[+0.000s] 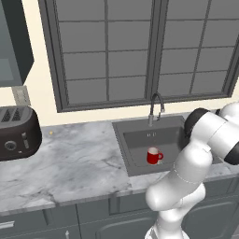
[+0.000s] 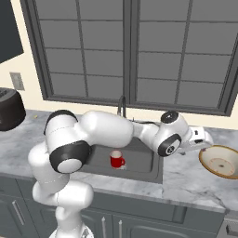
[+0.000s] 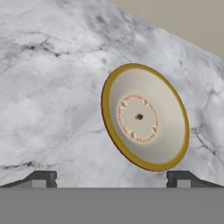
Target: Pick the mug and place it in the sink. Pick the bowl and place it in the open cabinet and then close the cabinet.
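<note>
- Left base view: white arm segments fill the lower right foreground. Beyond them the mug (image 1: pixel 153 156), glossy red with a white inside and one side handle, stands upright on the floor of the sink (image 1: pixel 140 140), a dark matte rectangular basin with an arched faucet (image 1: pixel 156 107). A dark rounded toaster (image 1: pixel 17 133) sits far left on the veined marble desk (image 1: pixel 70 158).
- Right base view: the gripper (image 2: pixel 204 139) reaches right of the sink, just beside the bowl (image 2: pixel 222 161), which rests on the desk near its right end.
- Hand view: jaws stand wide apart, empty, finger tips (image 3: pixel 41 178) flanking the near side of the bowl. It is shallow and wide, with a tan rim, a smooth cream inside and a ring of reddish dots.
- Risk, as judged: the thin, sloping rim offers little purchase; a shallow or off-centre closure could let the bowl slip, tip, or skid across the polished marble.
</note>
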